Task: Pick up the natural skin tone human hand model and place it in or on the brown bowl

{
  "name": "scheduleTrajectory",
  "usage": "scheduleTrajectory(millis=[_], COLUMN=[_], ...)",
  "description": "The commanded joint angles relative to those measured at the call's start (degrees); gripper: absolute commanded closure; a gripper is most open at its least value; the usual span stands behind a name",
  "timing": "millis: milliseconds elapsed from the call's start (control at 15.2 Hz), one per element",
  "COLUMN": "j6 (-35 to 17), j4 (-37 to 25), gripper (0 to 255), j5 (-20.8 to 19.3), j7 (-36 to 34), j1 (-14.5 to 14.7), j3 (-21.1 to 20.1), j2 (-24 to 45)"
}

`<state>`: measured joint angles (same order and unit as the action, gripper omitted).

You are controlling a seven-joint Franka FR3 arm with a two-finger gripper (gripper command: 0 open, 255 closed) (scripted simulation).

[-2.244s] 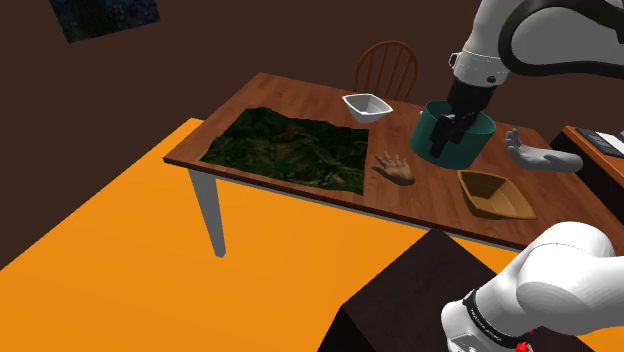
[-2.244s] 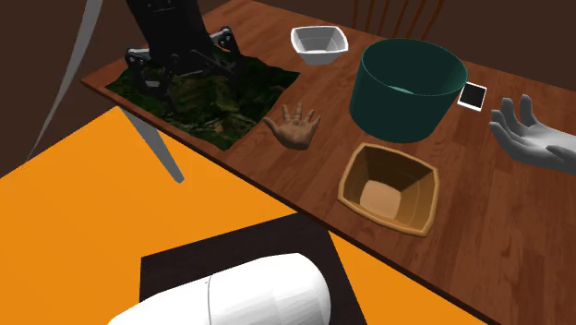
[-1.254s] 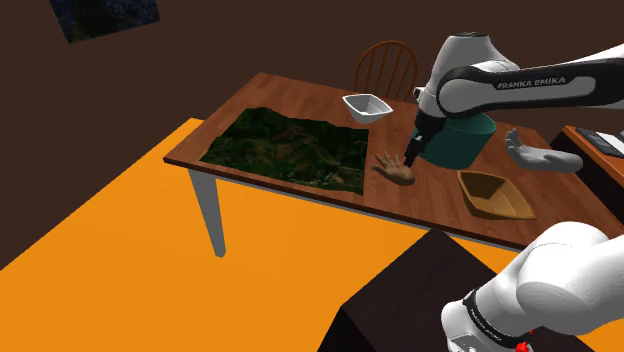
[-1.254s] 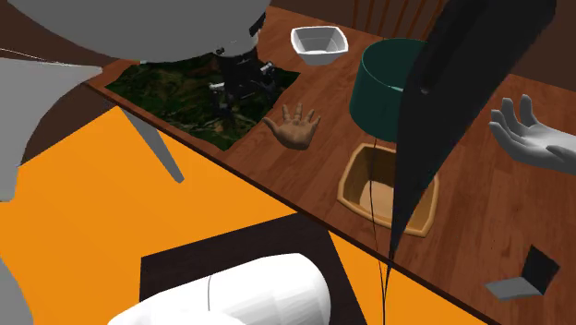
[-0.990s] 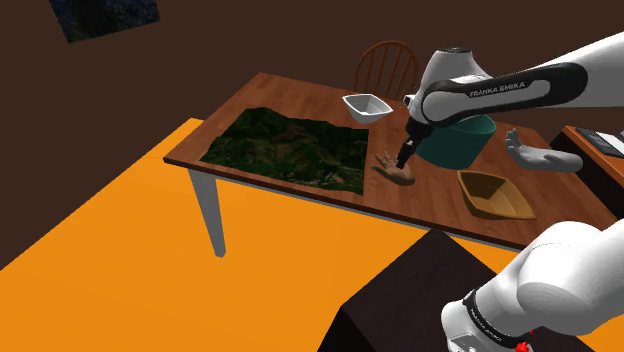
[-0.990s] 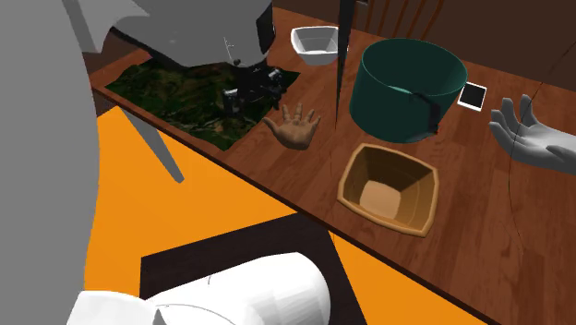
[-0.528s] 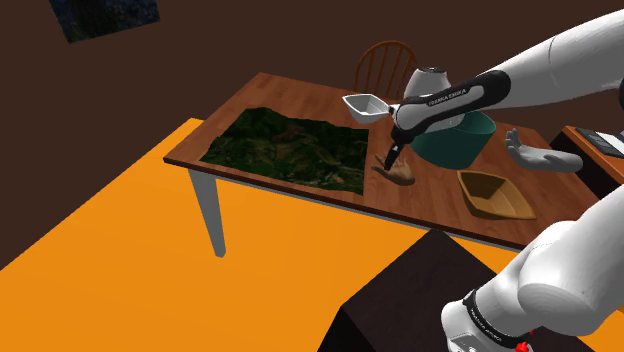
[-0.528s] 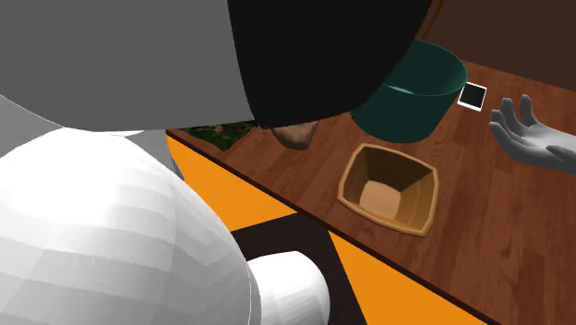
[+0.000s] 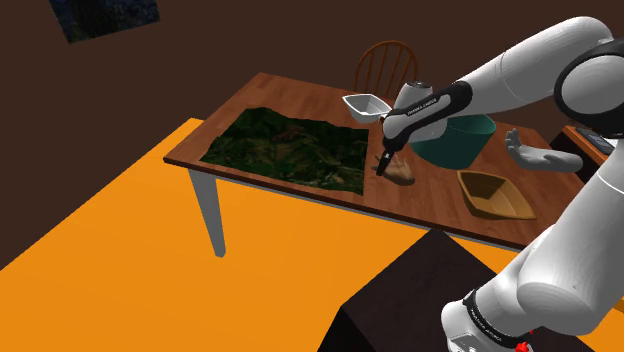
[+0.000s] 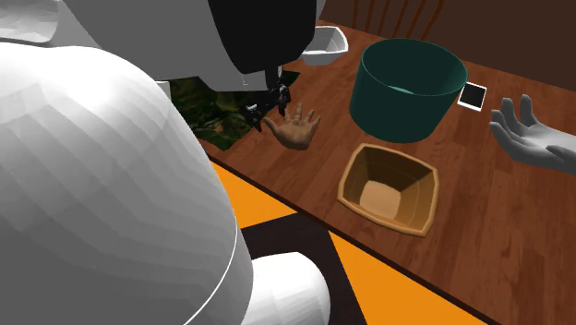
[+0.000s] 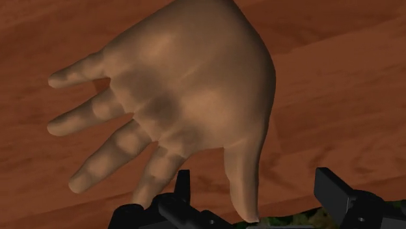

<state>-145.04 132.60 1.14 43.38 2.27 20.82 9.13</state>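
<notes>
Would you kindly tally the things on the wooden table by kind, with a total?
Hand models: 2, skin-tone hand, grey hand
Bowls: 3, white bowl, dark green bowl, brown bowl
Green mat: 1
Small black-and-white square: 1
Total: 7

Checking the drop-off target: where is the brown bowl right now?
In the shoulder view, the brown bowl sits right of the skin-tone hand model, in front of the green tub.

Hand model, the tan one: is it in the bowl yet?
Not yet. Done: the pincer is down at the hand model, which lies on the table. In hand: it is open around the thumb, nothing gripped. Left: grip, lift and put it in the bowl, which is empty.
</notes>
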Motion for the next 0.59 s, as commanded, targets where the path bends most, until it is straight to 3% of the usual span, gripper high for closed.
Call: scheduleTrajectory(millis=[0,528], j6=[-1.6,-2.0], j4=[0.1,0.1], gripper=[0,0], j5=[1.0,1.2], j7=[0.7,0.9], j1=[-0.3,-0.4], j3=[-0.3,-0.4], j2=[1.6,2.0])
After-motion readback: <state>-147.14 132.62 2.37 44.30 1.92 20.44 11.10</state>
